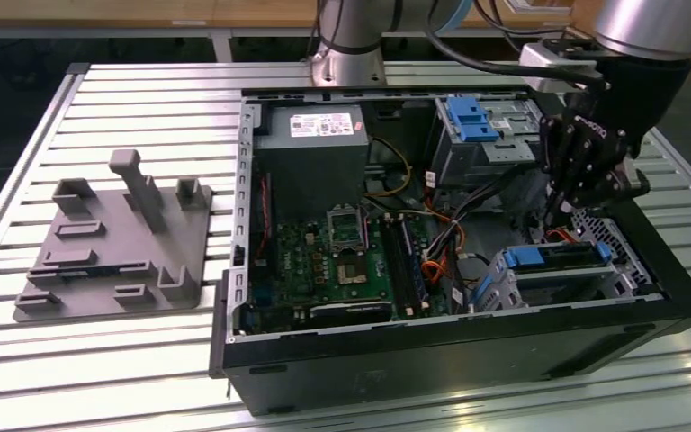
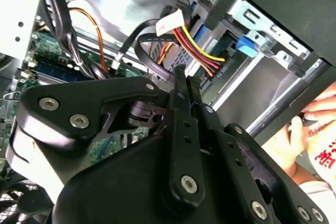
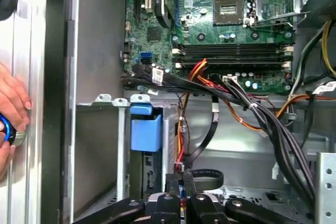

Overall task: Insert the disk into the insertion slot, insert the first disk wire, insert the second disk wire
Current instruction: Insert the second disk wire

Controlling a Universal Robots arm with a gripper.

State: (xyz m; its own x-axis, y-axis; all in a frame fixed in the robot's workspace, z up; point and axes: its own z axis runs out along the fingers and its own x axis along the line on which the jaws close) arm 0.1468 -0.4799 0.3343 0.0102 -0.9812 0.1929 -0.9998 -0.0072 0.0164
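The disk (image 1: 558, 258) in its blue carrier (image 3: 146, 131) sits inside the insertion slot (image 1: 617, 241), the perforated silver cage at the exterior view's right end of the open computer case. My gripper (image 1: 586, 184) hangs just above and behind that cage. In both wrist views its fingers (image 2: 182, 85) are pressed together, and a black disk wire (image 2: 146, 56) loops away from between the tips. The same black wire (image 3: 206, 174) curls beside the gripper (image 3: 181, 182). A red, yellow and black wire bundle (image 2: 197, 45) with a white label runs toward the disk's blue end (image 2: 247, 45).
The motherboard (image 1: 345, 261), power supply (image 1: 309, 135) and a taller grey bay with a blue latch (image 1: 471, 121) fill the case. Thick black cables (image 3: 273, 124) cross near the gripper. A person's hand (image 3: 10, 111) rests outside the case wall. A grey fixture (image 1: 118, 243) stands on the slatted table.
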